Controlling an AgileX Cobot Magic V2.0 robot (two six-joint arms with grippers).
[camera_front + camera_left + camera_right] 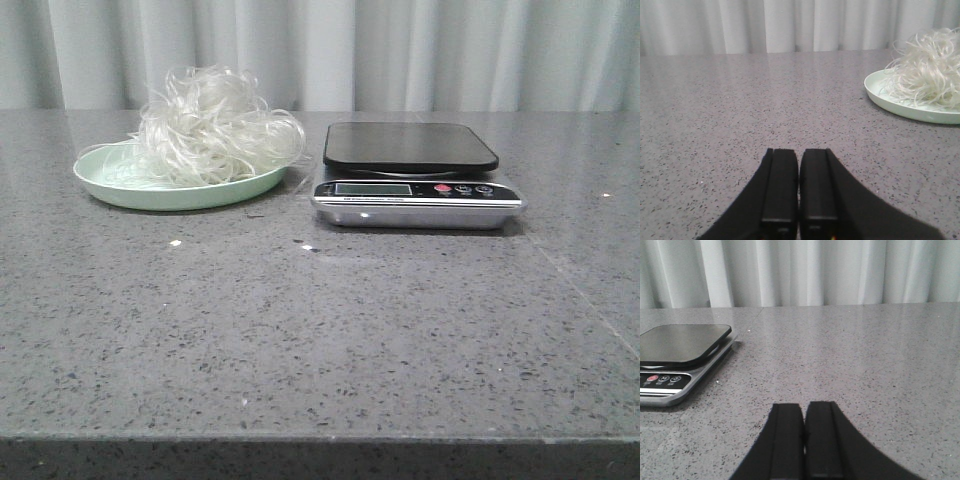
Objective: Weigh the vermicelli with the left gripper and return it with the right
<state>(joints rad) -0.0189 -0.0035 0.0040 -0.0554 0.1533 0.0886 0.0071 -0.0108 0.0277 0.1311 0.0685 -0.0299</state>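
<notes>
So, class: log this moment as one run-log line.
stage: not started | vermicelli: on green plate | scale: platform bare | left gripper: shut, empty | right gripper: shut, empty

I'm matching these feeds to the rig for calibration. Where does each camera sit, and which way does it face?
Front: looks forward over the table at vermicelli on a plate and the scale; no arm shows.
Left wrist: low, faces the curtain; shut left gripper; shares vermicelli.
Right wrist: low, faces the curtain; shut right gripper; shares scale.
</notes>
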